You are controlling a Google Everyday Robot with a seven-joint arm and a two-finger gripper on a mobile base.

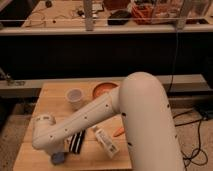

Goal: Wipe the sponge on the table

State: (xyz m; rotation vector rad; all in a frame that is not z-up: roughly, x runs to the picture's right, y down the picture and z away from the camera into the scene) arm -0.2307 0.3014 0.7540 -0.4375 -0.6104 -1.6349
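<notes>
The small light-wood table (50,95) fills the lower left of the camera view. My white arm reaches across it from the right down to its front left corner. The gripper (56,154) hangs below the rounded wrist, right over the table top. A small blue-grey sponge (58,160) shows directly under the gripper, resting on the wood near the front edge. The wrist hides most of the gripper and the top of the sponge.
On the table stand a white cup (75,97) and an orange bowl (104,89) at the back. A black ridged block (76,142), a white bottle (106,141) and a small orange piece (118,132) lie beside the arm. A cluttered workbench (100,20) runs behind.
</notes>
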